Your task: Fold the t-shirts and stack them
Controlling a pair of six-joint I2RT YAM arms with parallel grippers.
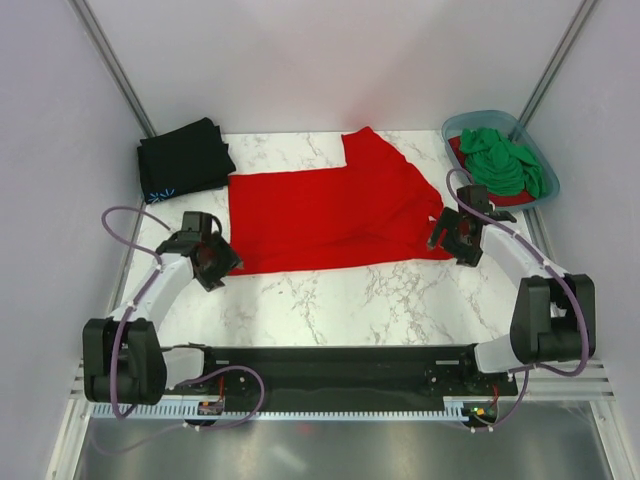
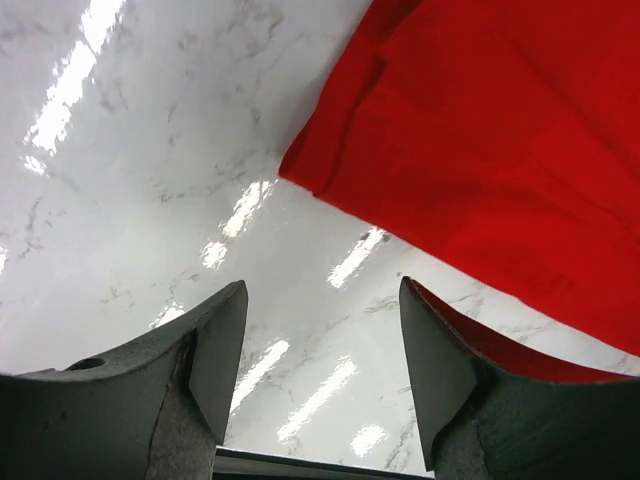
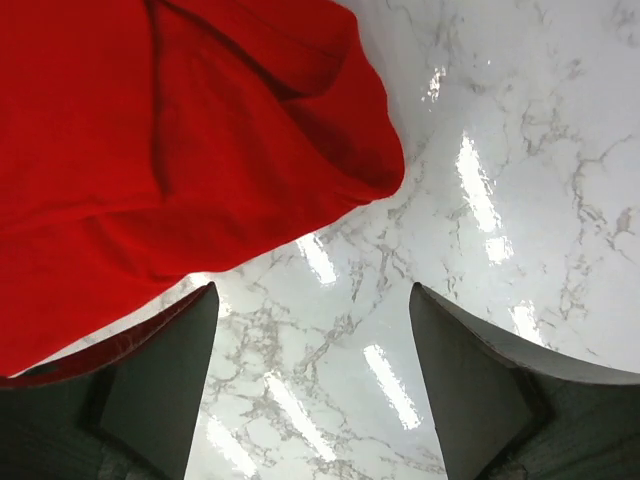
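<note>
A bright red t-shirt lies spread and folded over on the marble table, one sleeve pointing toward the back. A folded black t-shirt with a small light-blue mark sits at the back left. A green t-shirt is bunched in the tub over another red one. My left gripper stands open just off the red shirt's near left corner, nothing between its fingers. My right gripper is open at the shirt's near right corner, also empty.
A blue-grey plastic tub stands at the back right corner. Grey walls close in the table on three sides. Bare marble stretches between the red shirt and the arm bases.
</note>
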